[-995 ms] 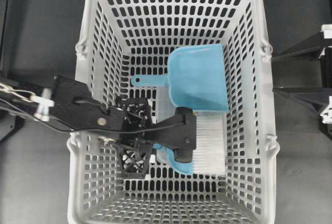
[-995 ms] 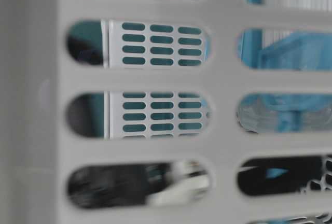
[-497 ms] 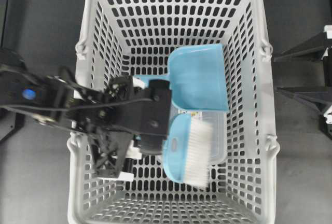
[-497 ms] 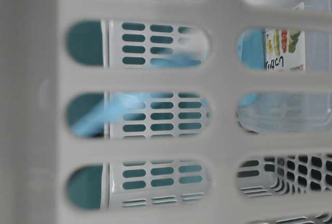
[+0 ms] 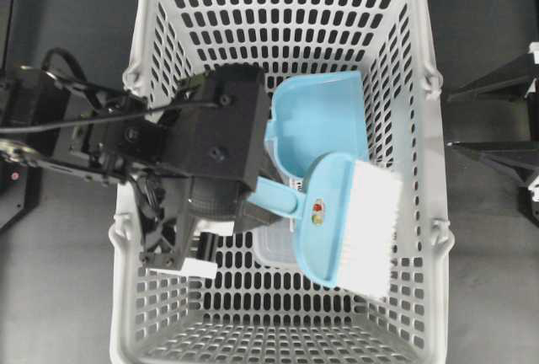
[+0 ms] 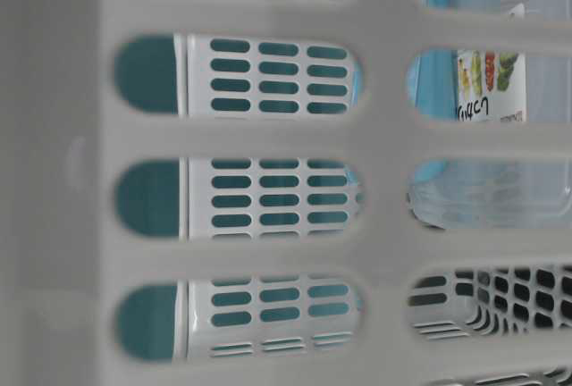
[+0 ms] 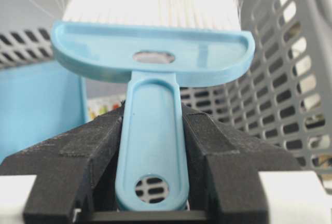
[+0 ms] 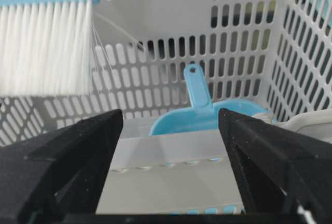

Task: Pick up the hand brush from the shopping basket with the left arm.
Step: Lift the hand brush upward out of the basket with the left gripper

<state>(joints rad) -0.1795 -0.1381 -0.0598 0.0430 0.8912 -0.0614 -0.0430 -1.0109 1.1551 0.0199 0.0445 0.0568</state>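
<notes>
My left gripper (image 7: 153,146) is closed on the thin handle of the light blue plastic hand brush (image 5: 341,219); it seems light and stiff, only its white bristles soft.

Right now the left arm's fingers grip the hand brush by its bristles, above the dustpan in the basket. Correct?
Not quite. The fingers clamp the hand brush by its thin handle, not the bristles, as the left wrist view shows. It is above the dustpan in the shopping basket.
</notes>
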